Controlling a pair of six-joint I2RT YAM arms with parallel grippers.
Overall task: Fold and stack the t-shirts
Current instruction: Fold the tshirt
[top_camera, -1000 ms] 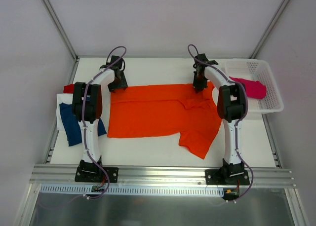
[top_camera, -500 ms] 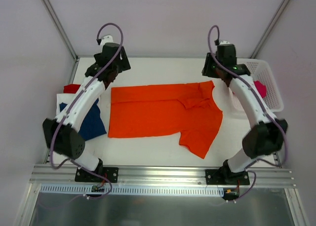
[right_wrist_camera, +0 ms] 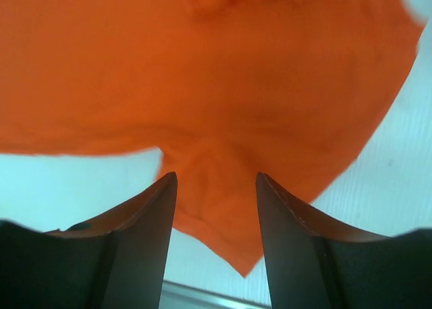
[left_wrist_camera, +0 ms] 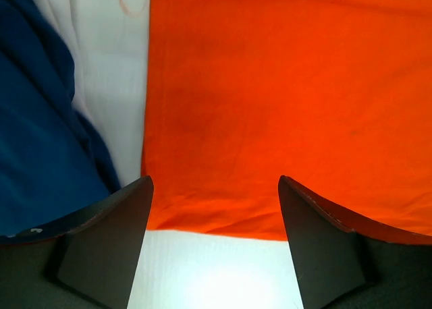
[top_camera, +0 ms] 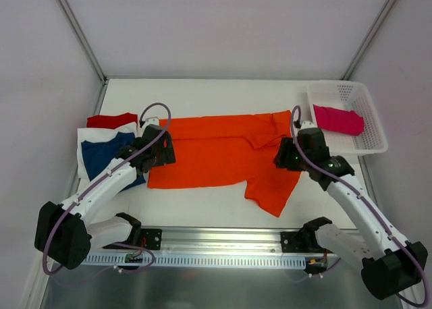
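Observation:
A bright orange t-shirt (top_camera: pixel 216 154) lies spread flat mid-table, one sleeve (top_camera: pixel 270 191) pointing toward the near edge. My left gripper (top_camera: pixel 160 151) hovers open over the shirt's left near corner (left_wrist_camera: pixel 270 106), holding nothing, with bare table between the fingers. My right gripper (top_camera: pixel 286 155) is open above the shirt's right side, and the sleeve (right_wrist_camera: pixel 216 208) shows between its fingers without being pinched. At the left lie a navy t-shirt (top_camera: pixel 108 159), a white one (top_camera: pixel 93 133) and a red one (top_camera: pixel 111 120). A magenta t-shirt (top_camera: pixel 337 119) lies in the basket.
The white mesh basket (top_camera: pixel 376 123) stands at the back right. The aluminium rail (top_camera: pixel 223 238) with both arm bases runs along the near edge. In the left wrist view the navy cloth (left_wrist_camera: pixel 40 154) and white cloth (left_wrist_camera: pixel 108 66) lie just left of the orange hem.
Both arms left the shirt's far edge, lifted, then swung down toward the near side. The right gripper opened from shut; the left one widened. The shirt stayed flat.

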